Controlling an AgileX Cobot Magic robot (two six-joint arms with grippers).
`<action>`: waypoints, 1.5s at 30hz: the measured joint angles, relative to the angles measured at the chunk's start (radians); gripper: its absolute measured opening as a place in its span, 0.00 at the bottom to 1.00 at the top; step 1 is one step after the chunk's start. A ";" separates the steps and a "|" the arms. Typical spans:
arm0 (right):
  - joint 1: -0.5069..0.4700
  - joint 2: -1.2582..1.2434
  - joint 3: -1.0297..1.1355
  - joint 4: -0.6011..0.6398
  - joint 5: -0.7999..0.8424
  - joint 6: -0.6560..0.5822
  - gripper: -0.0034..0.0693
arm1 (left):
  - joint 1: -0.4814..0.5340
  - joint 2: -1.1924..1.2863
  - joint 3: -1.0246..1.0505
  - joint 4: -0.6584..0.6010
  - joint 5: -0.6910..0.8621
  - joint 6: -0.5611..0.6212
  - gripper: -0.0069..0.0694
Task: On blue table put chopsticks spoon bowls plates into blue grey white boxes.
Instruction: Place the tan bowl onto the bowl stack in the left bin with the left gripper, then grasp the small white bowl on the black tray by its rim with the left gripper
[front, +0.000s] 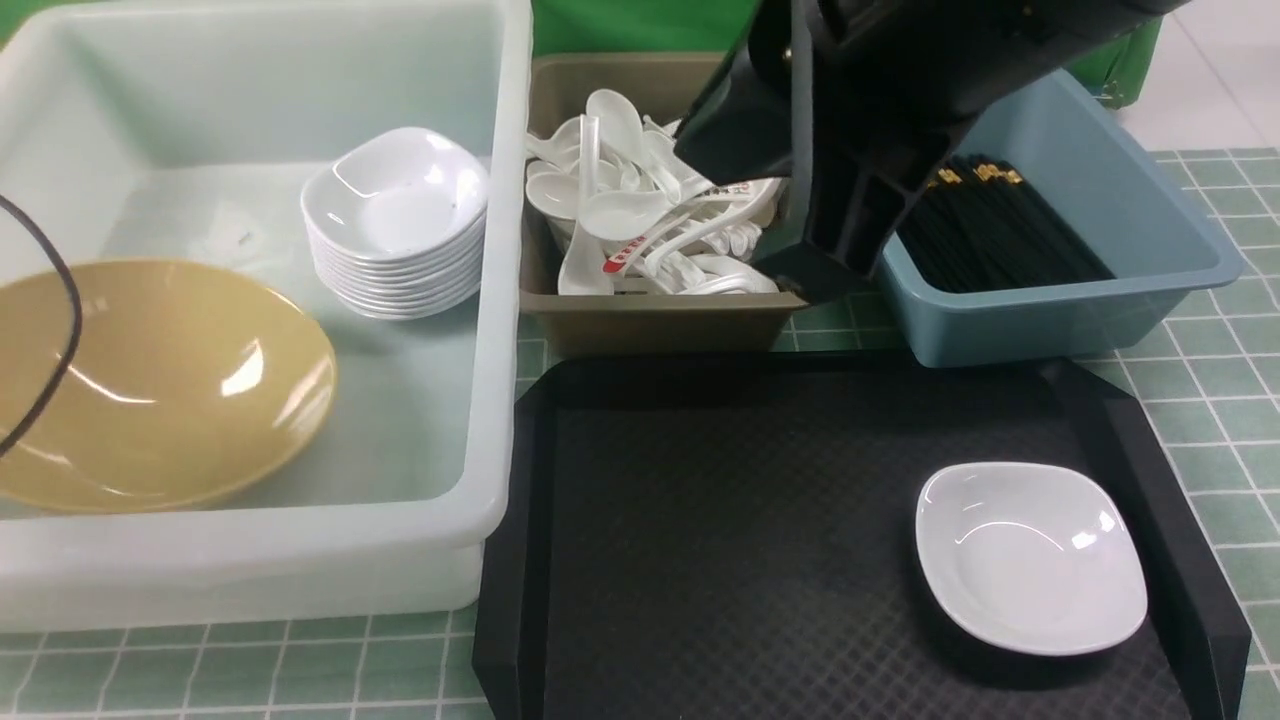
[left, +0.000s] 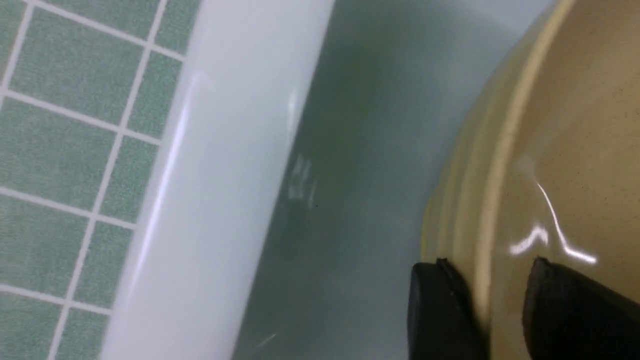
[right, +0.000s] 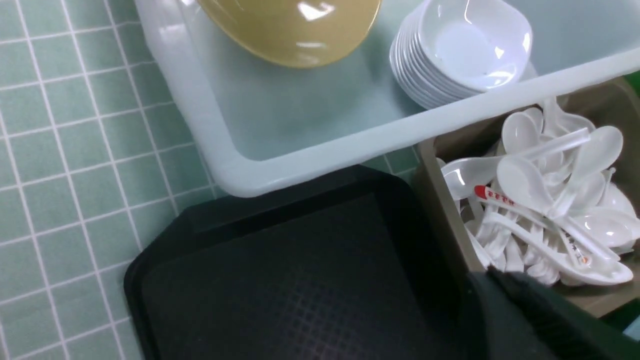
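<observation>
Three boxes stand on the blue table (front: 1230, 430), behind and left of a black tray (front: 720, 520). We list them from the left. The white box (front: 505, 300) holds the mustard bowl (front: 150, 385), mouth up, round and so without a long axis, beside a stack of white dishes (front: 395, 225). The grey box (front: 650, 322), middle: a heap of white spoons (front: 640, 215), handles pointing every way. The blue box (front: 1050, 320), right: black chopsticks (front: 1000, 235) bundled lengthwise along it, gold-marked ends toward its far wall. On the tray we count one white plate (front: 1030, 555), hollow up, toward the near right corner. The left gripper (left: 492, 280) sits at the bowl: fingers (left: 440, 315) a little apart, astride the rim, one outside, one inside; we cannot tell whether they pinch it. The right gripper (front: 815, 265) hangs over the grey box's near right corner, its fingers nearly closed.
</observation>
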 joint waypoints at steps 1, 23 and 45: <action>-0.010 0.001 0.000 0.000 0.022 0.001 0.11 | 0.000 -0.001 -0.038 0.012 0.017 -0.001 0.48; -0.379 -0.361 0.599 -0.008 -0.001 0.215 0.11 | -1.161 0.145 -0.353 -0.022 0.088 -0.073 0.52; -0.468 -0.659 0.852 -0.008 -0.038 0.220 0.11 | -1.399 0.699 -0.656 -0.077 -0.131 -0.091 0.49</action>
